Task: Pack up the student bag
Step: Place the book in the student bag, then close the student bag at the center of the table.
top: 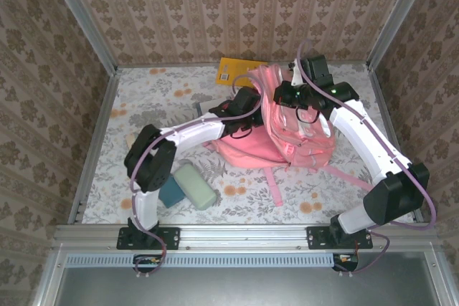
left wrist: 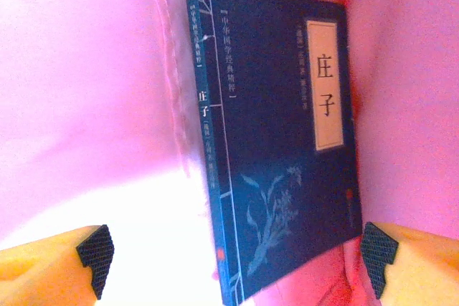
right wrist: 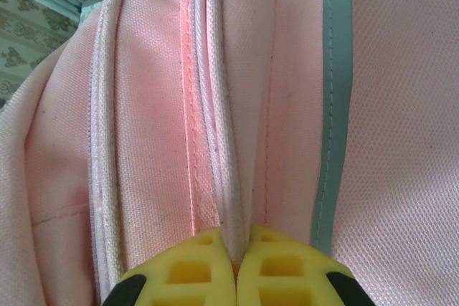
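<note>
Lying mid-table (top: 158, 98), pink student bag (top: 301, 141), right gripper (right wrist: 235, 256) pinched together on its white-piped seam, left gripper (left wrist: 237, 257) spread wide inside, dark blue book (left wrist: 280, 141) on edge between its fingers.

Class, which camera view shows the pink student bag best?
Top external: the whole student bag with straps. Left wrist gives its pink interior around a blue book; right wrist, close-up seams pinched by the right fingers.

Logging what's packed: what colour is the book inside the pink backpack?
The book is dark blue with a cream title label; best in the left wrist view.
</note>
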Robot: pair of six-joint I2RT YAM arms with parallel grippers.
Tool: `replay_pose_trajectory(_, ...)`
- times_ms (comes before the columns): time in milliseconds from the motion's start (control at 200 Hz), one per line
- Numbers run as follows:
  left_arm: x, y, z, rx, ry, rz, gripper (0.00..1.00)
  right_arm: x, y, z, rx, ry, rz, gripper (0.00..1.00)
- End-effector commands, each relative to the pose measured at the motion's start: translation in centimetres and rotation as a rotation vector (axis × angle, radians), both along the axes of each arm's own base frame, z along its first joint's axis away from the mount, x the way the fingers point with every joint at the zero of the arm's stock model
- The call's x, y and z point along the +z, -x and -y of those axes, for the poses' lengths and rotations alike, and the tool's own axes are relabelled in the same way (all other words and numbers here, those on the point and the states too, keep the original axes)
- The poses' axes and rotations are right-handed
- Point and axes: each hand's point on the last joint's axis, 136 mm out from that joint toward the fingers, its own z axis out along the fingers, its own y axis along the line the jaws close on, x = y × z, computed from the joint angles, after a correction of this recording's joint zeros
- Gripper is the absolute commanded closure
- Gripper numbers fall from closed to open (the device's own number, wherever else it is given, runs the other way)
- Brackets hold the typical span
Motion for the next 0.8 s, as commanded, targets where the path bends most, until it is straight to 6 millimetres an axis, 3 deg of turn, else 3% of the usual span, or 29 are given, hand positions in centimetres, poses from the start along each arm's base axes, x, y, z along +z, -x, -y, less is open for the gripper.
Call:
replay_pose_trajectory(0, 3.4, 0.4, -2.4, -0.005, -0.017, 0.068, 0.08, -0.9, 0.8, 1.4, 0.021, 0.087, 0.009, 1.00)
replay_pose_trajectory(215, 6.2, 1.4, -7.5, 0.041, -0.038, 0.099, 0.08, -5.1, 1.3, 3.7, 0.033, 0.271, -0.044, 1.00)
replay_pose_trajectory(275, 6.5, 1.6, -8.9, 0.050, -0.049, 0.105, 0.09, -5.6, 1.2, 3.7, 0.047, 0.281, -0.048, 0.94)
replay_pose_trajectory(340, 6.6, 1.8, -10.6, 0.068, -0.065, 0.102, 0.09, -6.1, 1.1, 3.5, 0.053, 0.281, -0.055, 0.79)
replay_pose_trajectory(375, 6.7, 1.9, -11.4, 0.071, -0.067, 0.108, 0.09, -6.2, 1.0, 3.3, 0.058, 0.279, -0.059, 0.72)
replay_pose_trajectory(550, 7.2, 2.0, -17.0, 0.163, -0.104, 0.117, 0.09, -5.8, -0.1, 1.7, 0.078, 0.308, -0.026, 0.63)
replay_pose_trajectory(680, 7.4, 2.0, -21.2, 0.241, -0.109, 0.113, 0.09, -5.8, -1.3, -0.1, 0.102, 0.314, -0.008, 0.63)
replay_pose_trajectory(795, 7.5, 2.5, -23.3, 0.265, -0.123, 0.113, 0.09, -6.4, -3.0, -2.2, 0.114, 0.305, 0.002, 0.61)
